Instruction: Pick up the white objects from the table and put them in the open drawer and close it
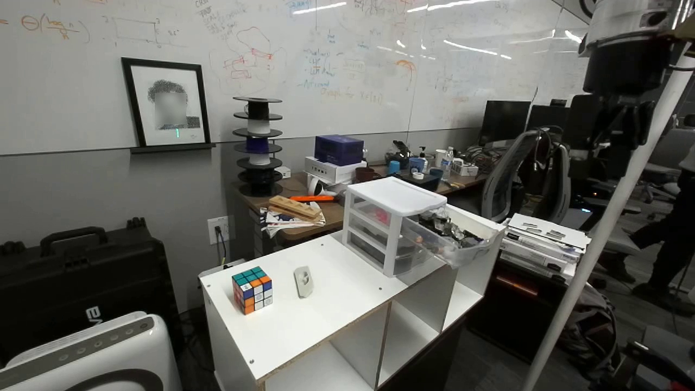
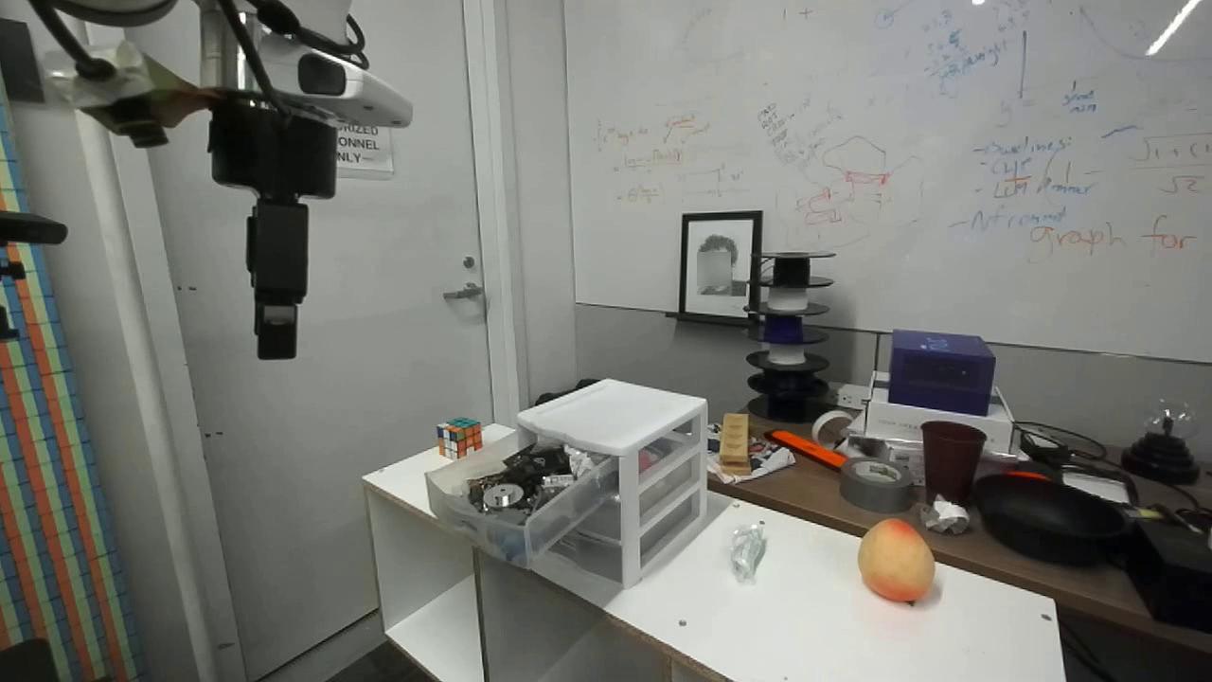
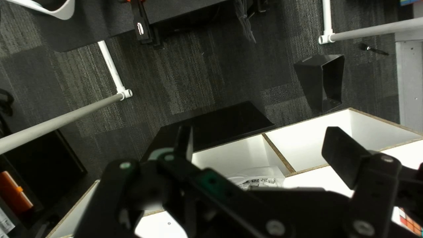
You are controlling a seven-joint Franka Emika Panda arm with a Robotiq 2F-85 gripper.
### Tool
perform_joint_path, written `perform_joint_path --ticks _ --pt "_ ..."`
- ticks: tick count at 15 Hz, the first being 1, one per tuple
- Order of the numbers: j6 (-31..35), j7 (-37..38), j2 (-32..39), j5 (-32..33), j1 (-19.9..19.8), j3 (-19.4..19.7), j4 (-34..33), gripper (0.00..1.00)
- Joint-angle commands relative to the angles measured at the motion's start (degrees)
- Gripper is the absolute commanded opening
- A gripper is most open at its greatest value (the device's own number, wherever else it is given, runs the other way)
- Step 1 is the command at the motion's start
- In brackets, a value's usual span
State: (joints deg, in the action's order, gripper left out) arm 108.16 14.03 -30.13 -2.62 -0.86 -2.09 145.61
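Observation:
A small pale white oblong piece [image 1: 304,282] lies on the white table [image 1: 347,315] beside the multicoloured puzzle cube. Another small pale, clear-looking piece [image 2: 747,552] lies on the table [image 2: 786,625] on the opposite side of the drawer unit. The translucent top drawer [image 1: 461,255] is pulled out and holds dark and silvery items; it also shows in an exterior view [image 2: 578,511] and partly in the wrist view [image 3: 264,172]. My gripper [image 1: 609,146] hangs high, apart from the table, in both exterior views [image 2: 276,332]. Its fingers are wide apart and empty in the wrist view [image 3: 259,145].
The white drawer unit [image 1: 395,194] stands mid-table. The puzzle cube [image 1: 252,289] is at one end, a peach-coloured round object [image 2: 896,560] at the opposite end. Open cubbies [image 1: 412,326] lie below. A cluttered brown desk [image 2: 814,483] adjoins the table. A white pole [image 1: 613,217] stands near the arm.

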Motion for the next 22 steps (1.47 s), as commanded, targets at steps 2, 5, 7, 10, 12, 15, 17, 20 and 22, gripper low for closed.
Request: perform_joint_path --ticks 2,5,7,10,12,15,17,20,22 --pt "1.55 0.40 2.28 0.31 -0.75 -0.45 -1.49 1.00" --pt "2.78 0.79 7.45 1.53 -0.70 -1.11 -5.00 1.00" --pt "3.96 1.22 11.60 2.34 -0.41 -1.62 -8.14 1.00" --pt "5.87 1.89 19.01 3.88 0.48 -2.84 -13.77 1.00" --pt "7.31 2.57 24.15 5.16 1.41 -3.92 -17.27 1.00" --pt "8.82 5.07 31.69 9.07 3.45 -5.52 -22.42 1.00" --pt "8.88 7.36 36.55 11.97 5.32 -6.02 -26.15 1.00" --pt "11.52 12.08 42.79 16.68 8.71 -5.63 -30.92 1.00" --pt "14.46 15.06 46.88 19.48 10.80 -4.82 -33.78 1.00"
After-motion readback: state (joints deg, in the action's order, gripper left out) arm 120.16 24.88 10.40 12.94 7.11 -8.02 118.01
